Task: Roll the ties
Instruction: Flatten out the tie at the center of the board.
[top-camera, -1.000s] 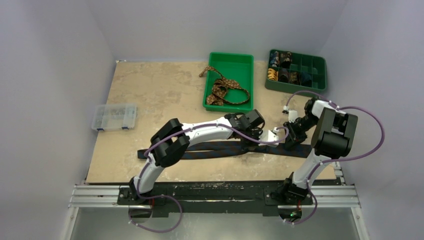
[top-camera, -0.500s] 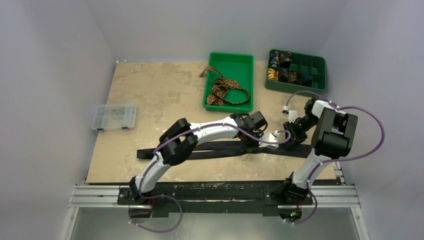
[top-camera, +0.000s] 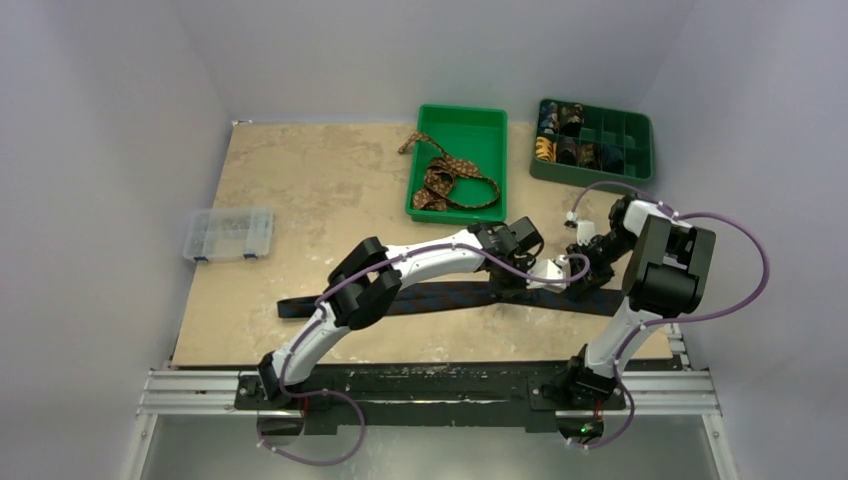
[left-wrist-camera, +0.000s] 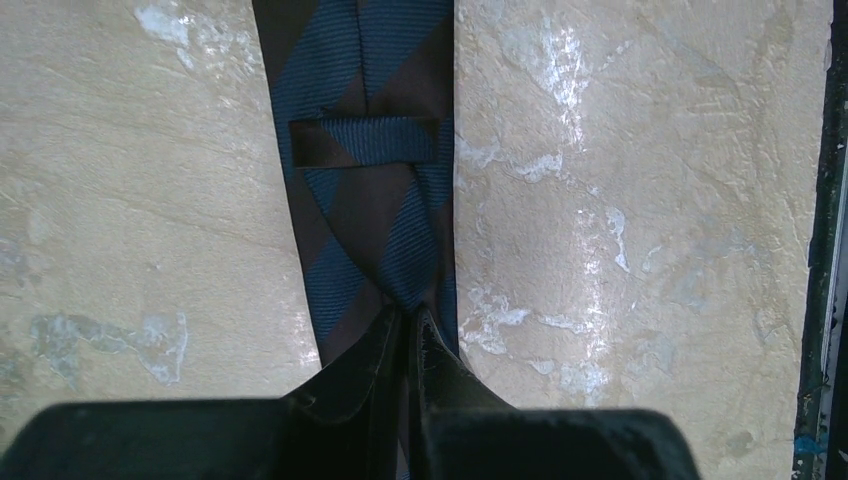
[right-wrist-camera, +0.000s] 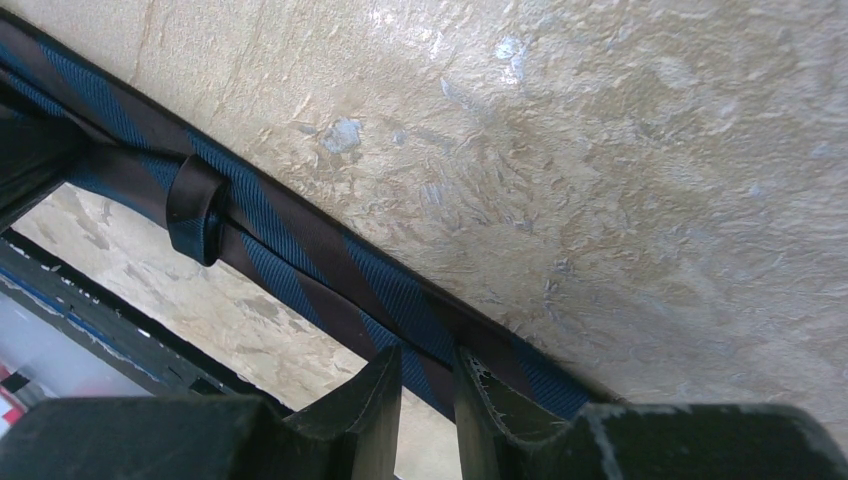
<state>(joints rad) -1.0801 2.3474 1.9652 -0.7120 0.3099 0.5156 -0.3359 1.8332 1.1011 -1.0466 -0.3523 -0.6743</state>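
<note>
A dark navy tie (top-camera: 440, 298) with brown stripes lies stretched across the near part of the table. My left gripper (top-camera: 515, 285) is shut on it, and the left wrist view shows the jaws (left-wrist-camera: 410, 318) pinching the fabric (left-wrist-camera: 370, 220) just below its keeper loop (left-wrist-camera: 365, 141). My right gripper (top-camera: 588, 280) stands at the tie's right end. There its jaws (right-wrist-camera: 428, 360) are a little apart, the tips at the near edge of the tie (right-wrist-camera: 300, 240), with table showing through the gap. A brown patterned tie (top-camera: 450, 180) lies loose in the green tray (top-camera: 460, 110).
A green compartment bin (top-camera: 635, 150) at the back right holds several rolled ties. A clear plastic box (top-camera: 228, 234) sits at the left. The table's front edge and the black rail (top-camera: 430, 385) run just in front of the navy tie.
My left arm has reached further right along the navy tie, closing on the right gripper, and the tie's strands have drawn together. The right arm has not moved.
</note>
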